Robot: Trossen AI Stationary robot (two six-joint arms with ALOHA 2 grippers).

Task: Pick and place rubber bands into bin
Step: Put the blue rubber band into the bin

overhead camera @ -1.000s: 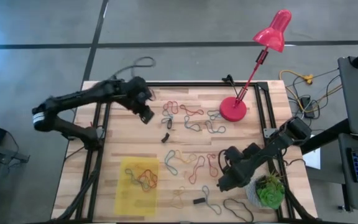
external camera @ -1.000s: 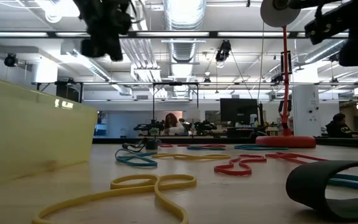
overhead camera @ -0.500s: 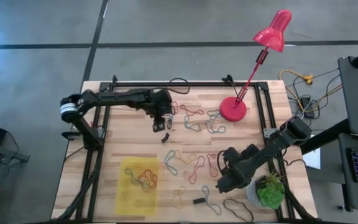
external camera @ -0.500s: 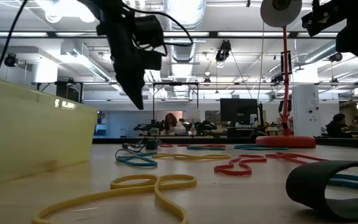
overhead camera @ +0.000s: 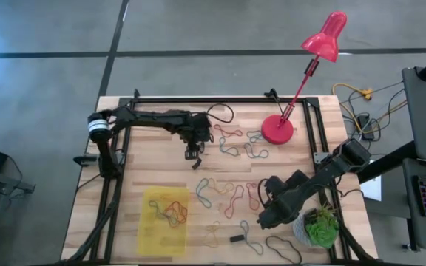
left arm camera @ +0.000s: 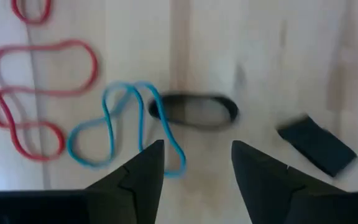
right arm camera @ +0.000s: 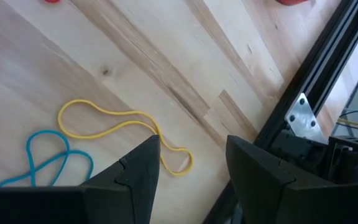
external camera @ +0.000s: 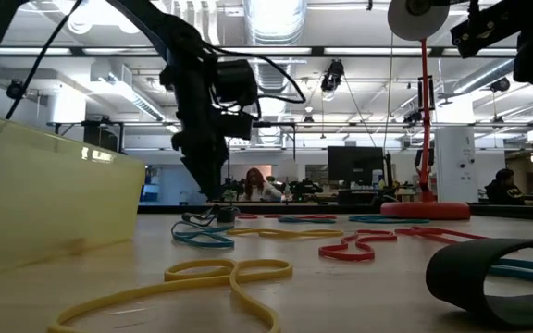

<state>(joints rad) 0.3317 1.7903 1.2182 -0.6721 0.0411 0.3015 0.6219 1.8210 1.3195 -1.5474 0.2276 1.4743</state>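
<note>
High view: on the wooden table (overhead camera: 139, 174), my translucent yellow plastic bin (overhead camera: 167, 221) held several thin elastic rubber bands (overhead camera: 172, 210); others lay scattered. My left gripper (overhead camera: 191, 152), fingers apart, hung over a blue band (left arm camera: 126, 134) and dark oval loop (left arm camera: 194, 110). My right gripper (overhead camera: 266, 216), fingers apart, waited beside the plant (overhead camera: 319, 227).

The left gripper (overhead camera: 192, 151) hangs low over the table (overhead camera: 146, 166), fingers apart. Just beyond its fingertips lies a dark band (left arm camera: 194, 111), with a twisted band (left arm camera: 126, 127) touching it on one side and a small block (left arm camera: 316, 145) apart on the other. More rubber bands (overhead camera: 228, 196) are spread between this gripper and the right gripper (overhead camera: 268, 214), which waits near the plant (overhead camera: 318, 227), fingers apart. The bin (overhead camera: 166, 220), well apart from the left gripper, holds several bands (overhead camera: 172, 210). The lamp (overhead camera: 278, 130) stands behind the right gripper.
</note>
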